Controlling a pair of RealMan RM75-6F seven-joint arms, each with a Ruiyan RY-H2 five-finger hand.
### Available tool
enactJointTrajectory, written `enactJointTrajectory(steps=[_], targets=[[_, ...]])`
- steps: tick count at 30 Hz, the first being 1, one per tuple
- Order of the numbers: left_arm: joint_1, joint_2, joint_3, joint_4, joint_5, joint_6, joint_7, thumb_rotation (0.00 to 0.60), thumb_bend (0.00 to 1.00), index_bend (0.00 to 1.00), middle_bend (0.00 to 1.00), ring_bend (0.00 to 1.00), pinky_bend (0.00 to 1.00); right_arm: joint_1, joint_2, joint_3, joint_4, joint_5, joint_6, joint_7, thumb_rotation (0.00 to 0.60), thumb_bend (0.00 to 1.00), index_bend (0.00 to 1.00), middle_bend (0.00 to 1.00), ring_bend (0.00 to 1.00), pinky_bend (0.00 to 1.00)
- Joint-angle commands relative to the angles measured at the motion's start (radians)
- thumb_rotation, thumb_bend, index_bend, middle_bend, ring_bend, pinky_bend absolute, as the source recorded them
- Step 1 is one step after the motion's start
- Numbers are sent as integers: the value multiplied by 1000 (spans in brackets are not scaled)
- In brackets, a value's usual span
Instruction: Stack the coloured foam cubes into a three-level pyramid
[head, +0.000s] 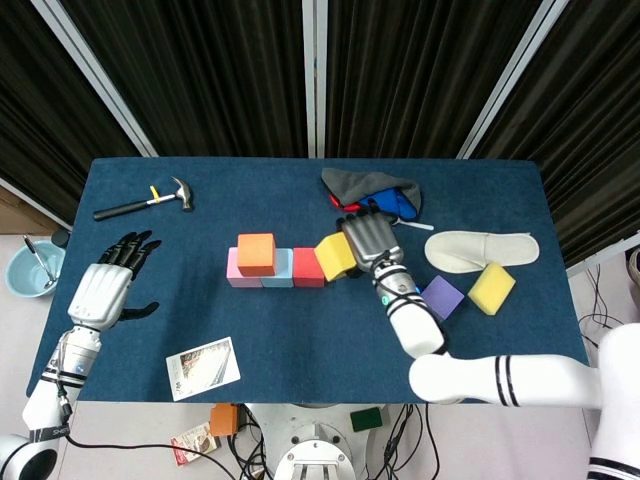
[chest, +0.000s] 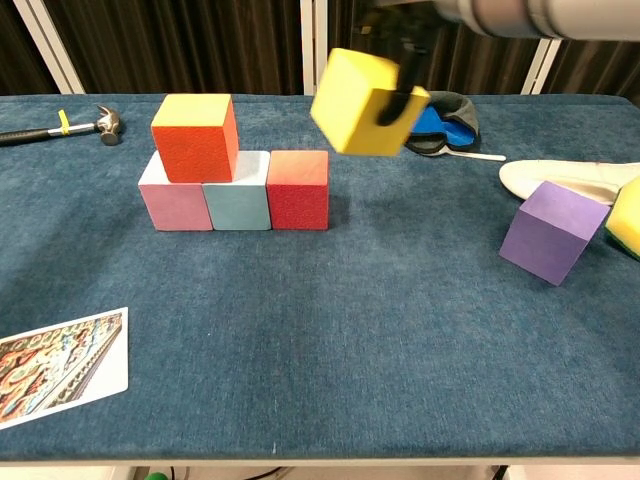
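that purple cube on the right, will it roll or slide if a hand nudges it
Probably neither. The purple cube has flat faces, so it should not roll, and it sits flat on one of them, turned at an angle. The blue cloth tabletop looks napped, so it should drag rather than slide. Being foam, it is likely light and squashy.

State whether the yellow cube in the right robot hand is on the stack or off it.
Off. The yellow cube hangs tilted in the right robot hand, above and right of the red cube.

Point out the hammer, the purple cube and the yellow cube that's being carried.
hammer (head: 143, 202), head view, on its handle.
purple cube (chest: 553, 233), chest view, on its front face.
carried yellow cube (chest: 358, 102), chest view, on its near face, held in the air by the right hand.
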Motion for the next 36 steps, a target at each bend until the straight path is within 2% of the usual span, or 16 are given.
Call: enactJointTrajectory(steps=[1, 7, 15, 18, 23, 31, 36], targets=[[2, -4, -4, 6, 4, -2, -10, 595, 106, 131, 59, 32, 179, 135, -96, 53, 68, 141, 84, -108, 600, 123, 566, 438, 224, 78], [8, -17, -9, 30, 6, -16, -45, 594, 107, 132, 59, 31, 180, 222, -172, 55, 163, 197, 132, -161, 600, 124, 553, 420, 224, 66], [17, -33, -12, 65, 12, -26, -87, 596, 107, 132, 59, 31, 179, 260, -232, 36, 251, 231, 122, -192, 600, 124, 510, 391, 210, 38], [19, -37, -14, 74, 15, -28, -97, 598, 107, 132, 59, 31, 178, 271, -251, 34, 281, 239, 121, -202, 600, 120, 462, 363, 200, 16], [22, -42, -18, 83, 17, -32, -104, 596, 106, 132, 59, 32, 178, 282, -269, 34, 309, 242, 111, -215, 600, 38, 315, 273, 142, 0], [26, -46, -23, 90, 20, -35, -112, 593, 106, 132, 59, 31, 178, 275, -263, 37, 290, 230, 99, -208, 600, 0, 173, 172, 82, 0], [36, -42, -25, 87, 21, -30, -126, 594, 106, 132, 60, 31, 178, 223, -160, 19, 170, 172, 50, -180, 600, 0, 146, 143, 55, 0]])
